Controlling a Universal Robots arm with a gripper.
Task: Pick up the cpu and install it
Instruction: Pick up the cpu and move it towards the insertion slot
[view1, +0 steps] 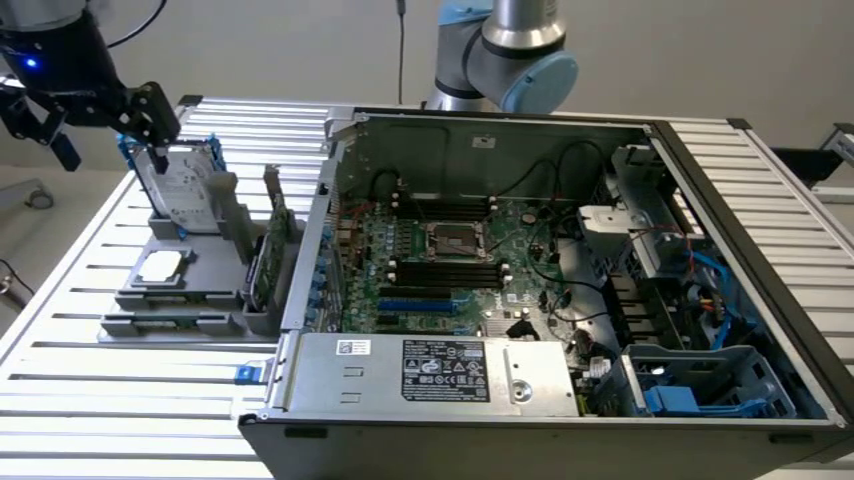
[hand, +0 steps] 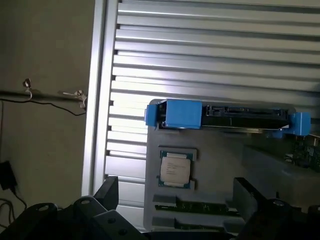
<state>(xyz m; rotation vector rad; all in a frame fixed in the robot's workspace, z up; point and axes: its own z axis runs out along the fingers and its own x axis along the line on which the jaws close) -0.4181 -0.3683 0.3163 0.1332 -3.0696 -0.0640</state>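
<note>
Jaws spread wide and empty, hanging over the grey moulded parts tray (hand: 220, 150) near the edge of the slatted aluminium counter (view1: 120, 400).

Small square cpu with a silvery metal lid and green rim (hand: 175, 168) lies flat in its own shallow pocket. It sits between the black fingers (hand: 107, 192) but well below them, untouched.

Risks, nearest first:
- Chip is thin and sits low in the pocket. Fingertips may skate over the lid or catch the pocket wall, and an off-centre close would tip it.
- Silver rectangular hard drive in its blue bracket (hand: 225, 115) stands on edge just beside the pocket. A drifting descent could clip it.
- Farther off, the square metal-framed socket (view1: 451, 240) looks delicate. A chip set down rotated or tilted could damage its contacts. Cannot tell whether the socket is open.

Containers:
- Tray holds the cpu in its pocket and the hard drive in an upright slot. Long green memory sticks (hand: 200, 207) lie in low grooves, and a green expansion card (view1: 274, 250) stands on edge toward the case.
- Open grey computer case (view1: 747, 230) holds a green motherboard (view1: 400, 265), a silver power supply box (view1: 427, 370) and a blue plastic drive cage (view1: 707, 385).
</note>
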